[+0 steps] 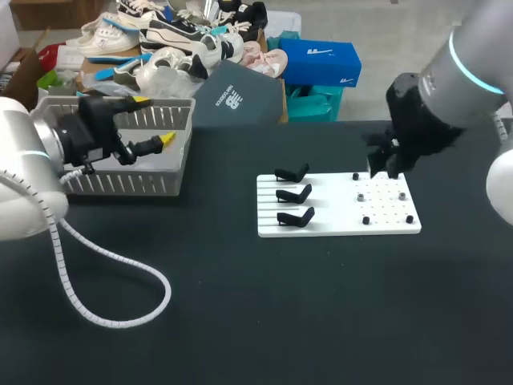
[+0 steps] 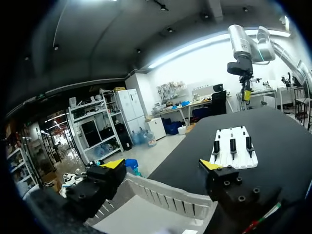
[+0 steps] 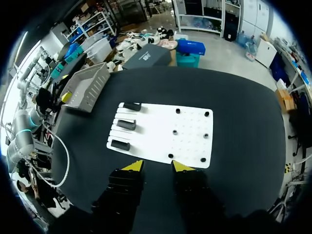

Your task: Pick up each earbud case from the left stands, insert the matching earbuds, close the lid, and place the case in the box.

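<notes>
A white board [image 1: 337, 228] lies mid-table with three black stands [image 1: 294, 194] in a column on its left half. Several small dark earbuds [image 1: 362, 196] sit on its right half. I cannot make out a case on any stand. My left gripper [image 1: 154, 119] hangs over the grey slatted basket [image 1: 128, 183] at the far left. It is open wide with nothing between its yellow tips. In the left wrist view the left gripper [image 2: 161, 164] has the basket [image 2: 161, 195] under it. My right gripper [image 1: 385, 167] hovers at the board's far right corner. In the right wrist view the right gripper [image 3: 157, 166] is open narrowly and empty above the board [image 3: 161, 131].
My left arm's white coiled cable [image 1: 120, 309] loops over the black tabletop in front of the basket. The dark table surface runs bare in front of and to the right of the board.
</notes>
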